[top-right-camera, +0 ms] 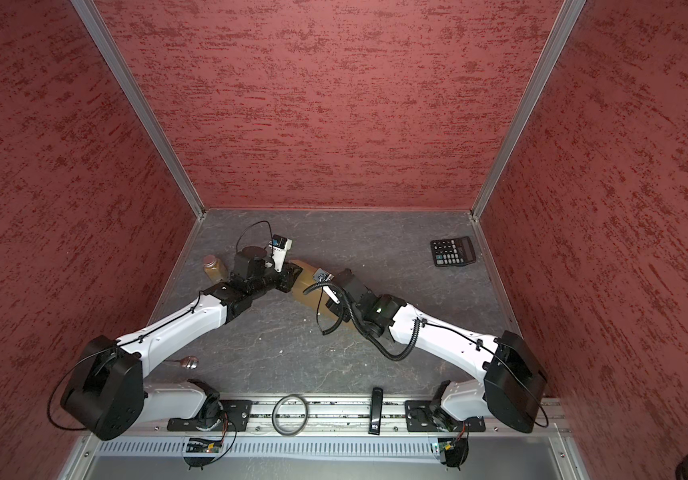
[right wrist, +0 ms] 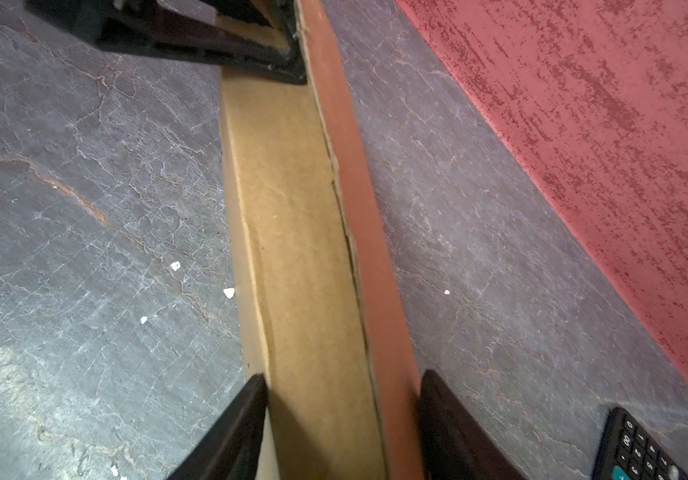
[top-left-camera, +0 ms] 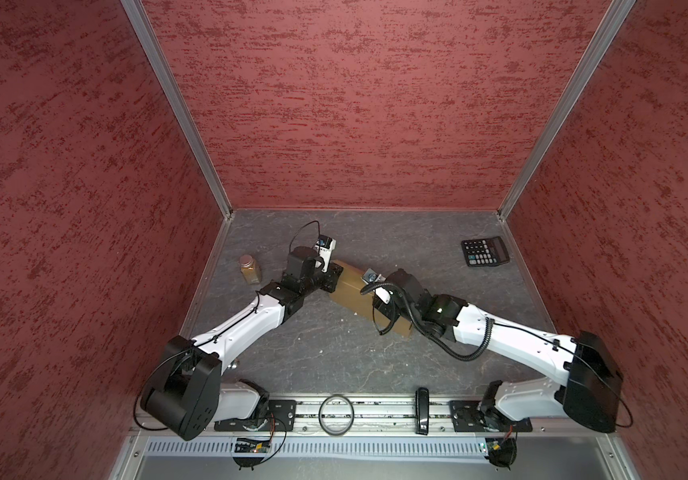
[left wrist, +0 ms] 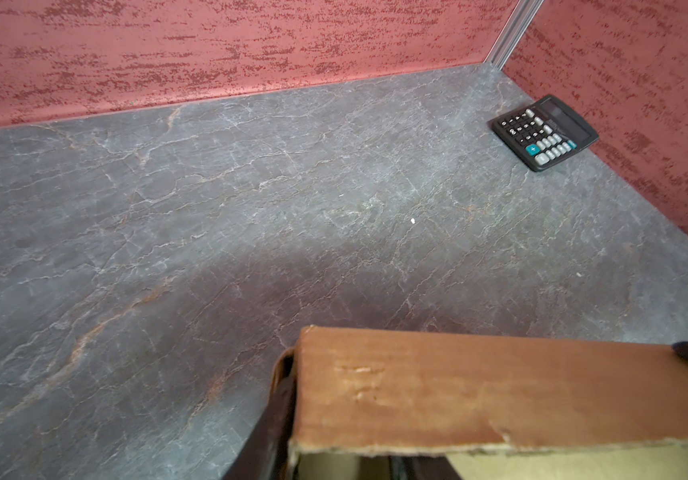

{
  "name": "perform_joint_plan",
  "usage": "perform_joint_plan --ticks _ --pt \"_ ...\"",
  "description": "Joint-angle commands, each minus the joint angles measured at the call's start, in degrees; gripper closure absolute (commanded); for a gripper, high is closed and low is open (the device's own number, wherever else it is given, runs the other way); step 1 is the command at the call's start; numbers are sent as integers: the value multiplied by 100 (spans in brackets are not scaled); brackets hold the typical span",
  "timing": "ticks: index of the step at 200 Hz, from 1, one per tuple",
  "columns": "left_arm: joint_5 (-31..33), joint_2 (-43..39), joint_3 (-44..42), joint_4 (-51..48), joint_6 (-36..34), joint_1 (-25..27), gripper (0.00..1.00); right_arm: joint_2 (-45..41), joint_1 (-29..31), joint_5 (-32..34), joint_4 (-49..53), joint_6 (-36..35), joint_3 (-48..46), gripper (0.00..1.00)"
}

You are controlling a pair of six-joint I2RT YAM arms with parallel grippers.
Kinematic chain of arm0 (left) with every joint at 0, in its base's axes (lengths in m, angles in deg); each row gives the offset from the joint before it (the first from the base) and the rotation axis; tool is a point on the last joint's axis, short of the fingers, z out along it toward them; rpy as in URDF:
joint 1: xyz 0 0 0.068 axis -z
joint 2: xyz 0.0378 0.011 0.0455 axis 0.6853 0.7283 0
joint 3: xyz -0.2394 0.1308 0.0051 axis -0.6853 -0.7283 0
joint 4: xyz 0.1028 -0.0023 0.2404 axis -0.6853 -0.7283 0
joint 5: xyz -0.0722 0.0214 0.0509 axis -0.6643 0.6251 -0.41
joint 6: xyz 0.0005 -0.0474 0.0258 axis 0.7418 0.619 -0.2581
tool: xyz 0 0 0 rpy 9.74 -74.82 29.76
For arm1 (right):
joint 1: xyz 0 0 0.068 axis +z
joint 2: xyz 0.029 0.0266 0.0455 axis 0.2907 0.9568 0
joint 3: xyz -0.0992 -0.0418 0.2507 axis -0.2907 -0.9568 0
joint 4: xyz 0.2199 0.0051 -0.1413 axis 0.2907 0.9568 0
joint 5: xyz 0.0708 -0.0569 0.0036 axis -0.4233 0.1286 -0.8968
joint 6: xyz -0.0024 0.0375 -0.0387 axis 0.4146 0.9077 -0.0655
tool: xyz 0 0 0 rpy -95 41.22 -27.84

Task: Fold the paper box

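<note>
Brown cardboard: the paper box [top-left-camera: 350, 286] is folded into a long, shallow form. In the right wrist view [right wrist: 292, 249] a reddish-brown wall stands upright along one long side, with a paler tan face beside it.
Box position: it lies mid-table, slanting from far left to near right between the two grippers. In both top views [top-right-camera: 306, 286] the arms cover much of it.
Left gripper [top-left-camera: 334, 277]: it sits at the box's far-left end.
Left fingers [left wrist: 275, 415]: one dark finger lies against the outside of the end corner, and another dark part shows under the wall's edge. They stand somewhat apart with cardboard between them. Whether they pinch it cannot be told.
Right gripper [right wrist: 342, 386]: it is over the near-right stretch of the box.
Right fingers [right wrist: 230, 432]: they straddle the box's width. One is against the low pale side, the other against the outside of the upright wall. They are clamped on the box at roughly half spread.
Calculator [top-left-camera: 484, 251]: black, lying flat with keys up at the far right, near the right wall and well apart from the box.
Jar [top-left-camera: 250, 270]: it stands upright at the far left, with amber-brown contents and a pinkish lid. It is just beside the left arm's wrist and apart from the box.
Table [top-left-camera: 334, 357]: a grey, veined, stone-look surface.
Crumbs [right wrist: 175, 266]: small white bits lie scattered on the table near the box.
</note>
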Motion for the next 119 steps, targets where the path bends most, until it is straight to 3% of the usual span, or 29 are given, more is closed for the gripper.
perform_joint_plan --ticks 1,119 --pt "96 -48 -236 -962 52 -20 59 184 40 84 261 197 31 41" --pt "114 -452 -231 -1433 118 -29 48 369 16 143 269 301 75 42"
